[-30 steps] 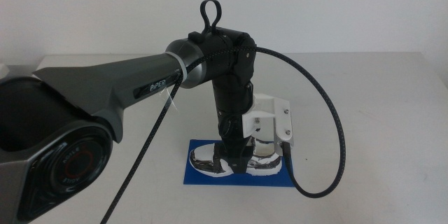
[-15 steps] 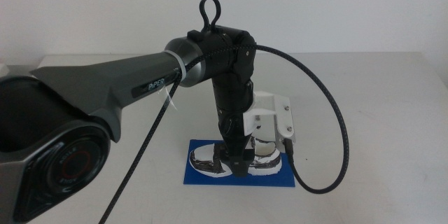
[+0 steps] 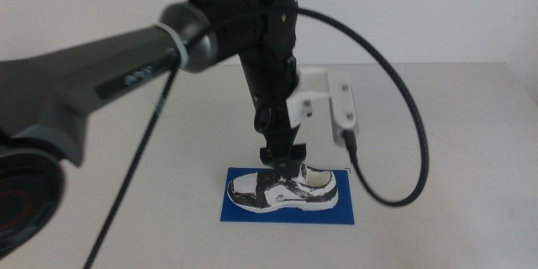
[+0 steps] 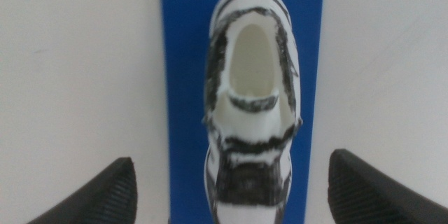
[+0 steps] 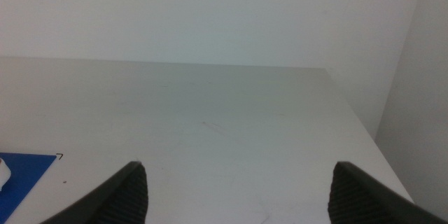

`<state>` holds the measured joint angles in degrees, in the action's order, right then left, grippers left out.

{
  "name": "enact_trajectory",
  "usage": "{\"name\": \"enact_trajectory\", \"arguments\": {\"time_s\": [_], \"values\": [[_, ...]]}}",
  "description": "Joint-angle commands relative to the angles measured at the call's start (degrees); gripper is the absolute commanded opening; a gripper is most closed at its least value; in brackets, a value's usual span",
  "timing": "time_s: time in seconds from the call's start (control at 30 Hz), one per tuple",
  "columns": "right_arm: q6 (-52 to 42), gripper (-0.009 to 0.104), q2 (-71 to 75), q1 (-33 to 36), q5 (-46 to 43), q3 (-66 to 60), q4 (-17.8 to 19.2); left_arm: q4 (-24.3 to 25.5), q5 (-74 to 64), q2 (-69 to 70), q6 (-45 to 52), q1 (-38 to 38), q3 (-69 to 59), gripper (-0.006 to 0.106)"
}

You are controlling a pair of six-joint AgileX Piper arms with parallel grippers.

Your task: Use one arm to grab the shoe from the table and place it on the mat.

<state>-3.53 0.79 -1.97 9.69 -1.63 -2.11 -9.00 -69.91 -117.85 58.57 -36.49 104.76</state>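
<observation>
The white sneaker with black patches (image 3: pixel 284 189) lies on its sole on the blue mat (image 3: pixel 345 212), near the table's front middle. The left arm (image 3: pixel 126 67) reaches in from the left and bends down. Its gripper (image 3: pixel 288 166) hangs just above the shoe, open and empty. In the left wrist view the shoe (image 4: pixel 250 91) lies on the mat (image 4: pixel 185 56), its cream opening facing the camera, below and between the wide-apart jaws. The right gripper is open; its wrist view shows a mat corner (image 5: pixel 21 175) and bare table (image 5: pixel 210 126).
A black cable (image 3: pixel 403 126) loops from the left wrist out to the right and down to the white camera block (image 3: pixel 332 101). The white table (image 3: pixel 454 134) stretches around the mat. A pale wall stands behind.
The left gripper has let go of the shoe and risen above it. The arm has lifted. The shoe stays on the mat.
</observation>
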Motion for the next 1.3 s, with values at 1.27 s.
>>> {"name": "enact_trajectory", "arguments": {"time_s": [1.27], "values": [[-0.7, 0.066, 1.2, -0.3, -4.5, 0.5, 0.5, 4.9, 49.9, 64.0, -45.3, 32.2, -49.2, 0.088]]}}
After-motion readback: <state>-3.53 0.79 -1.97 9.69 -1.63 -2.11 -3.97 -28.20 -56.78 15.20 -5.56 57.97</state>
